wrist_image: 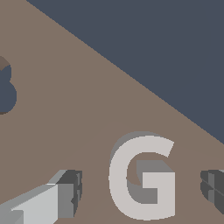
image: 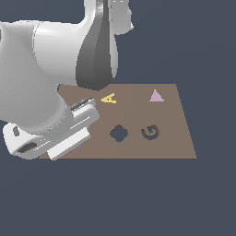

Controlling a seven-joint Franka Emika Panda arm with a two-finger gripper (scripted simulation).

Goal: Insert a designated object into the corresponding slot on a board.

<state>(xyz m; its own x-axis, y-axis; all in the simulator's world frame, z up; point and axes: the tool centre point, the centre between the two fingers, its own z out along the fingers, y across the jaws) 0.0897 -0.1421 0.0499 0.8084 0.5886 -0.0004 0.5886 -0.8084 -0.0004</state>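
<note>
Exterior view: The brown board [image: 175, 138] lies flat on a dark blue-grey ground. The white robot arm [image: 41, 83] covers the part of the board at the exterior view's left, and its wrist housing hangs low over that end. The claw itself is hidden behind the arm in this view. On the uncovered part of the board, a yellow letter A [image: 108, 98] sits near the far edge, and a pink triangle [image: 156, 96] sits further toward the exterior view's right, well apart from it. Nearer the front edge lie two dark recesses: a four-lobed clover recess [image: 119, 133] and, beside it toward the exterior view's right, the G-shaped slot [image: 150, 132]. The slot holds nothing. The grey G block cannot be seen here; the arm blocks it.

Wrist view: The light-grey G block [wrist_image: 142, 177] rests flat on the board [wrist_image: 65, 122], upright as a letter in this picture, and shows its darker grey side walls. The claw [wrist_image: 142, 188] stands with its jaws apart. One finger [wrist_image: 65, 197] is beside one flank of the block; the other finger [wrist_image: 213, 186] is beside the opposite flank. Neither pad touches the block; clear board shows on both sides. Part of a dark lobed recess [wrist_image: 6, 92] appears at the picture's edge, well apart from the block.
</note>
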